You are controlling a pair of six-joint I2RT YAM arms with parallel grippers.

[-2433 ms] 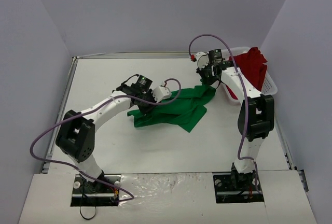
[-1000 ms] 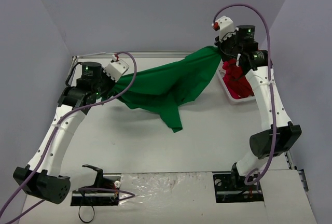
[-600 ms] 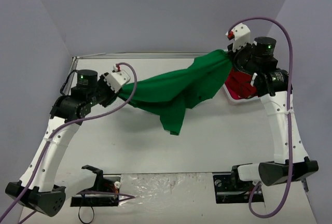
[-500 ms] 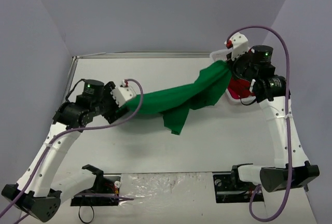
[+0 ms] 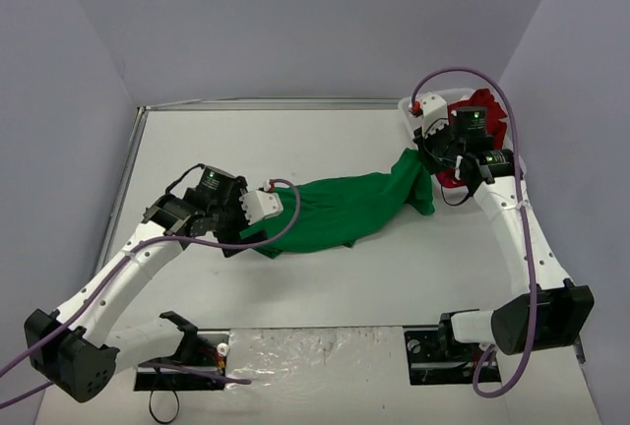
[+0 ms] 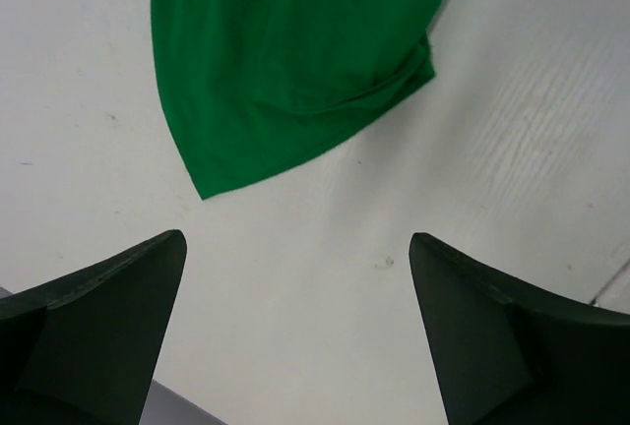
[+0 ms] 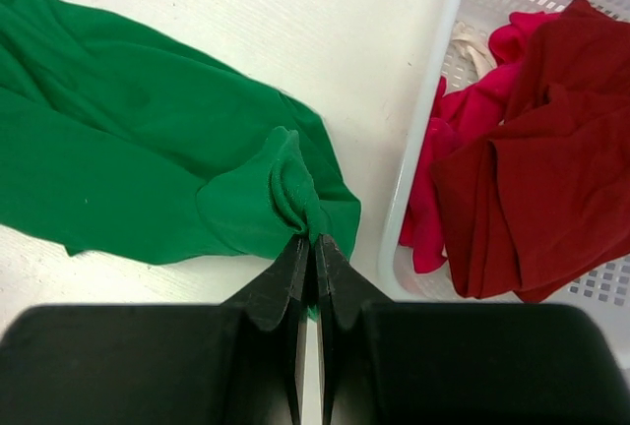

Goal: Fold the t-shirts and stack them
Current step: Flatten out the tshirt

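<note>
Left gripper [image 6: 295,240] gapes wide, holding nothing. The green t-shirt [image 5: 345,211] lies crumpled left of the white lattice basket [image 7: 423,179]. The right gripper [image 7: 307,240] pinches its basket-side bunch. The red t-shirt [image 7: 532,179] sits inside the basket, perhaps atop pinker cloth.

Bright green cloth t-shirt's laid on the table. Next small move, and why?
Probably open the right gripper: it is shut on a bunched fold of the bright green cloth t-shirt beside the white plastic lattice basket, while the left gripper stands open, the shirt's corner lying free on the table. Releasing should let the shirt settle for folding.
</note>
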